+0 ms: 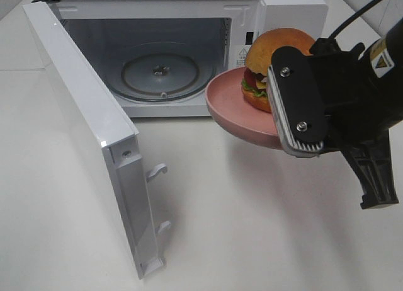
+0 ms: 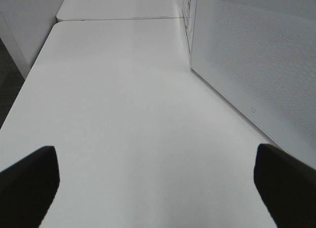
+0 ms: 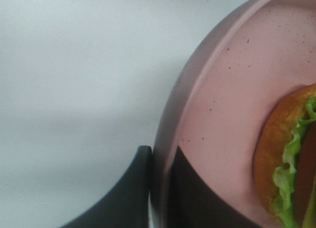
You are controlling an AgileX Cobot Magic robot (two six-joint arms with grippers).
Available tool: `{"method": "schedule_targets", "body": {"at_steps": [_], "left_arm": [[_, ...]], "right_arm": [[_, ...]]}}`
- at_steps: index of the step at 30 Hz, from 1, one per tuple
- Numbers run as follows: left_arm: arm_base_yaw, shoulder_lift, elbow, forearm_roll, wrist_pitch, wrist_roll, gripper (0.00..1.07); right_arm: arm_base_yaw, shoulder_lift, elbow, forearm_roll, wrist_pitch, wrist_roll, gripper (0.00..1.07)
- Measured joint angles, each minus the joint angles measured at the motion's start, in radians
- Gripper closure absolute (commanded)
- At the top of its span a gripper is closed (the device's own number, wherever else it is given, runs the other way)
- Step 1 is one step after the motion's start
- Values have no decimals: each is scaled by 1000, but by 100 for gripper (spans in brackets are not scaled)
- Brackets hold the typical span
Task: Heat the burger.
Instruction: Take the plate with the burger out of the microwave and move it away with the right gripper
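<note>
Nearest, the left end effector (image 2: 158, 183) hangs spread wide over the bare desk (image 2: 128, 99). Farther on, the right end effector (image 1: 302, 111) pinches the pink plate (image 1: 230, 105) by its rim, the burger (image 1: 267, 67) on it, before the open microwave (image 1: 164, 58).

White table (image 1: 252, 228) carries white microwave (image 1: 189, 45), door (image 1: 88, 133) swung open, glass turntable (image 1: 160, 72) inside.
</note>
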Motion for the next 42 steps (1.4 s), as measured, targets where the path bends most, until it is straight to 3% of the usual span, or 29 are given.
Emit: {"method": "schedule_targets", "body": {"at_steps": [17,31,42], "left_arm": [[0,0,0,0,0,0,4],[0,0,0,0,0,0,4],[0,0,0,0,0,0,4]], "right_arm": [[-7,-205,136,-66,-4,149,107],[-150,-271,210,-188,1,422,107],[-321,-270,235,-406,13,816,106]]}}
